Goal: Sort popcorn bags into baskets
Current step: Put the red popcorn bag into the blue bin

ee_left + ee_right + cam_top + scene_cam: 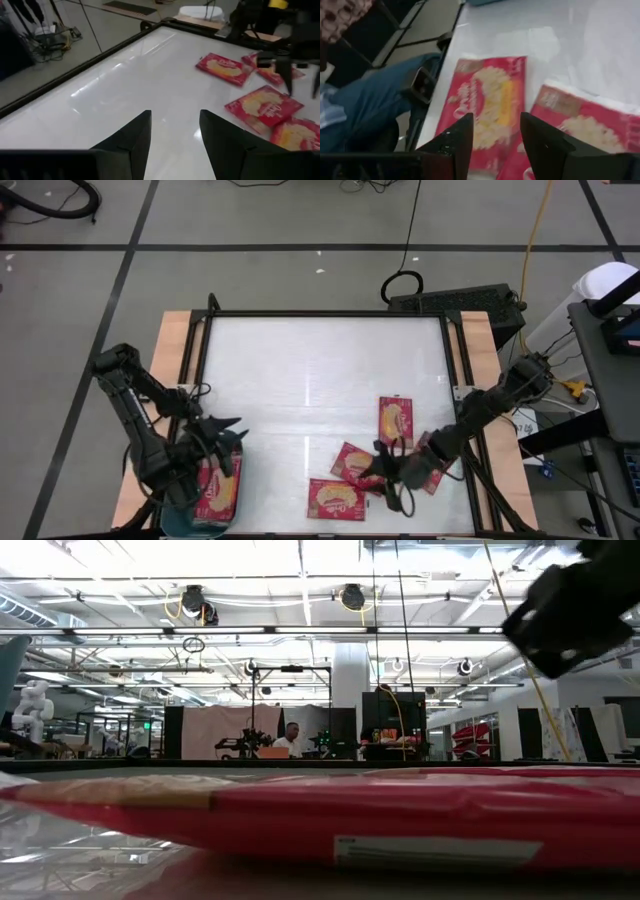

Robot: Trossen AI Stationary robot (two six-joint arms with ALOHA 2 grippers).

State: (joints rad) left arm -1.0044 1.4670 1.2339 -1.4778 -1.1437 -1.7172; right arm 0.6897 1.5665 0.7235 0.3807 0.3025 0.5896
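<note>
Much of the teal basket (232, 515) at the table's near left corner is hidden under the left gripper (222, 438) and the arm above it; only a curved strip of its rim and the glossy red packets (218, 488) lying inside show from above. That gripper's two dark wedge-shaped fingers (134, 137) stand apart with nothing between them, only the pale reflective tabletop (125, 75) visible through the gap. Across the table, the right gripper (385, 470) hangs low over a loose cluster of flat red popcorn bags (396, 420) on the near right part of the surface; several overlap, and one is partly covered by the arm, so their exact count is hard to make out. In its wrist view the fingers (455, 142) are spread and empty, straddling a crinkled red packet (490, 100) with a yellow popcorn picture that lies at the table's edge, a second one (585, 125) just beside it. Beyond that edge a person's blue trouser leg (365, 115) shows, cut off. The lower third of the low view is mostly filled by one blurred red packet (400, 810) close to the lens.
</note>
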